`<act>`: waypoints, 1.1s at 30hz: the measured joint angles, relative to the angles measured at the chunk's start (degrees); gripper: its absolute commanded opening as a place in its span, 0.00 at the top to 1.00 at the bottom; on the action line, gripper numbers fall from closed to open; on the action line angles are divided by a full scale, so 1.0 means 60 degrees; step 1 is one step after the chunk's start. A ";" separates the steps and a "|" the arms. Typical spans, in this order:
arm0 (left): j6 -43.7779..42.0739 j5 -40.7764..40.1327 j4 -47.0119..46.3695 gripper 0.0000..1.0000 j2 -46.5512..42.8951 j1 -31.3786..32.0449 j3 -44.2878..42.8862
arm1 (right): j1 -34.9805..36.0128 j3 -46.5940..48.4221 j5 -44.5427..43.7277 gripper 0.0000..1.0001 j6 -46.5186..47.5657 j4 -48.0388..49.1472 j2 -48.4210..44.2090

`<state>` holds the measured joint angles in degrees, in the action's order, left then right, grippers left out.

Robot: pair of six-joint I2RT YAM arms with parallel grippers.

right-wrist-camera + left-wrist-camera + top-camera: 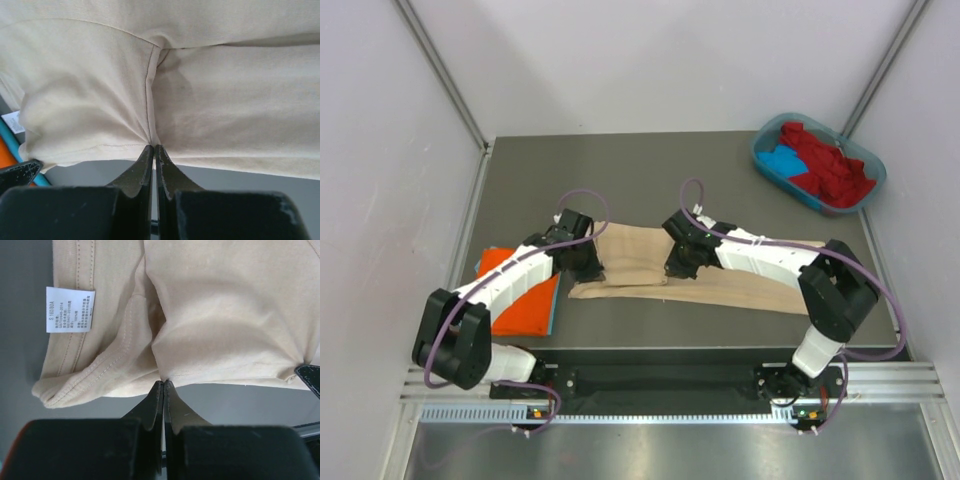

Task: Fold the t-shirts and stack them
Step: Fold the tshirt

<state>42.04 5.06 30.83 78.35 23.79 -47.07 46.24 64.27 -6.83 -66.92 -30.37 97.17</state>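
Crosswise, beige t-shirt (pixel 630 258), label (pixel 70 309) leftward

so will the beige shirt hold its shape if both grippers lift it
Probably floppy: the beige shirt bunches into soft folds where the left gripper and right gripper pinch its edge, so the unheld span would likely sag. It looks thin, so probably light; the matte knit seems unlikely to slip.

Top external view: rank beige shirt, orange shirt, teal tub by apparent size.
1. beige shirt
2. teal tub
3. orange shirt: the left arm hides part of it, so its place below the tub is unsure.
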 measured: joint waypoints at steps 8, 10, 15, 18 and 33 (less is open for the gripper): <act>0.0164 0.0026 0.0237 1.00 -0.0288 0.0026 -0.0171 | -0.0127 -0.0444 0.0284 1.00 0.0062 0.0386 -0.0554; 0.0233 0.0047 0.0284 1.00 -0.0295 0.0036 -0.0171 | -0.0127 -0.0594 0.0379 1.00 0.0066 0.0528 -0.0568; 0.0299 0.0109 0.0313 1.00 -0.0295 0.0066 0.0044 | -0.0131 -0.0976 0.0528 0.94 0.0106 0.0769 -0.0568; 0.0284 0.0109 0.0379 0.87 -0.0291 0.0124 0.0342 | -0.0160 -0.1115 0.0568 0.82 0.0222 0.0761 -0.0565; -0.0907 -0.1759 0.1435 0.75 0.1723 0.0164 -0.3096 | -0.2306 -0.1140 0.1140 0.69 0.2907 0.0973 -0.0761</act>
<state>36.60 -5.50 39.44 88.68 24.77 -65.65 32.40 57.43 0.01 -49.47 -24.53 92.60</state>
